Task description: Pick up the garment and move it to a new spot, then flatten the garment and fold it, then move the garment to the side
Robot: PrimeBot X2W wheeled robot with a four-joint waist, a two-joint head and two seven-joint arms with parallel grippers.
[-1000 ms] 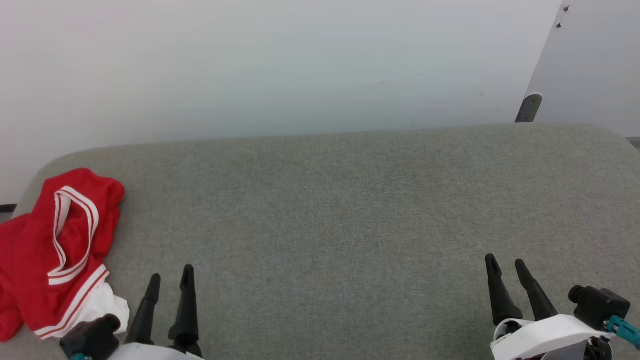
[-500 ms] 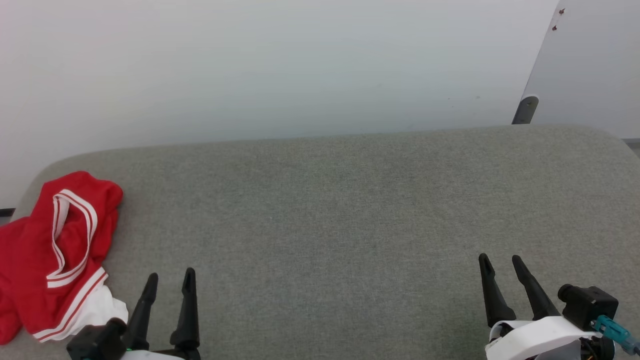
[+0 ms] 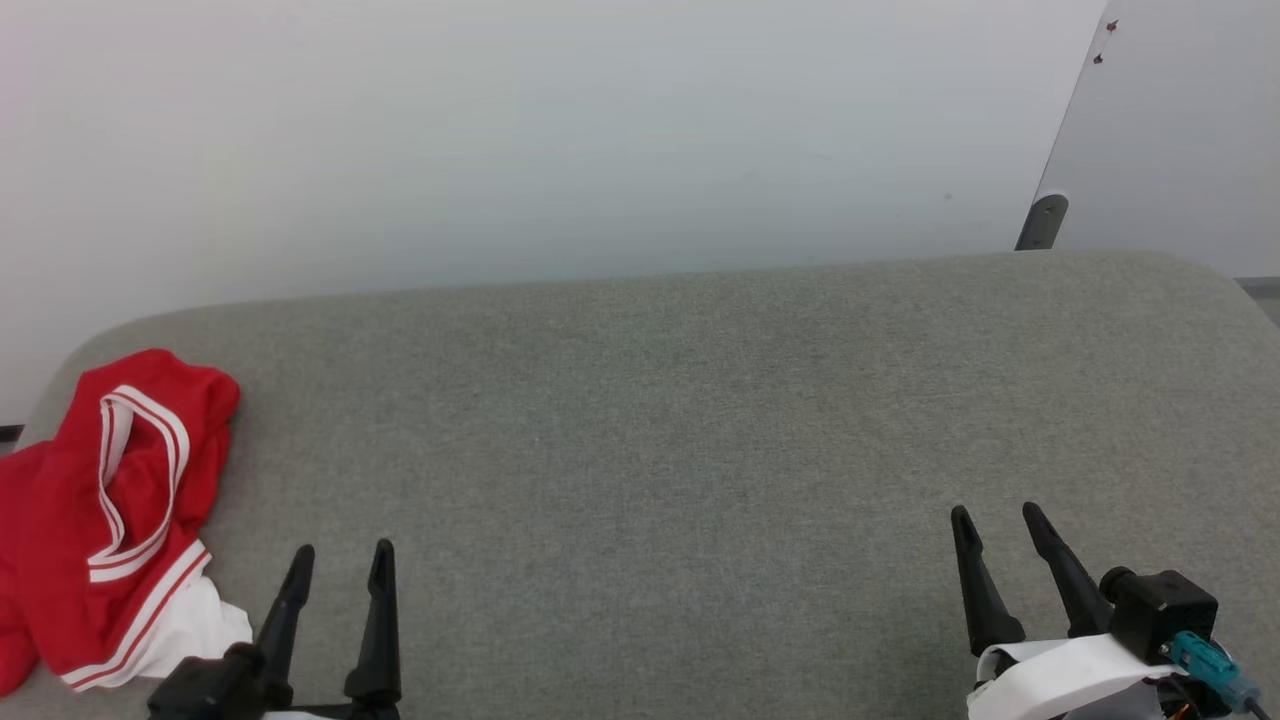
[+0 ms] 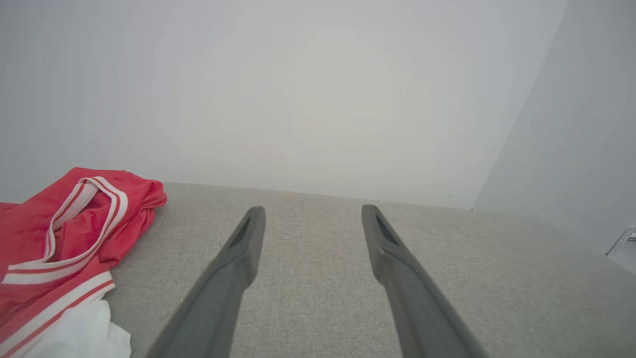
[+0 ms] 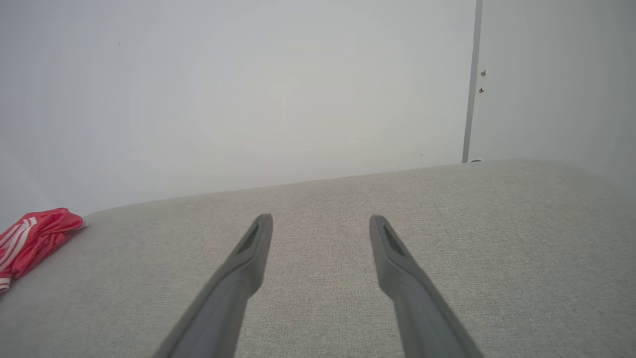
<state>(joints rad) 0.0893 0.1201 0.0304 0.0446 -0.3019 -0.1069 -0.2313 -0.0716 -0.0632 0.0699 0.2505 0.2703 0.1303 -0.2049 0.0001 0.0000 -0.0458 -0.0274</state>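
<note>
The garment (image 3: 50, 500) at the near left is bright red, with red-and-white striped trim and a plain white sleeve end. The padded surface (image 3: 650, 420) is a mottled grey-green weave, and the far wall (image 3: 500, 140) is pale grey. The left gripper (image 3: 341, 552) and right gripper (image 3: 995, 512) are black, with a teal plug (image 3: 1205, 662) beside the right one.

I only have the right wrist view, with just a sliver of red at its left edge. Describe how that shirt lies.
Observer: The garment lies crumpled at the left end of the grey cushion, with a loop of red-and-white striped trim on top.
Operator: Give me the left gripper's position.
Observer: The left gripper is open, just right of the garment and not touching it.
Operator: Name the part of the shirt nearest it.
Observer: A white sleeve end, lying beside the gripper's base.
</note>
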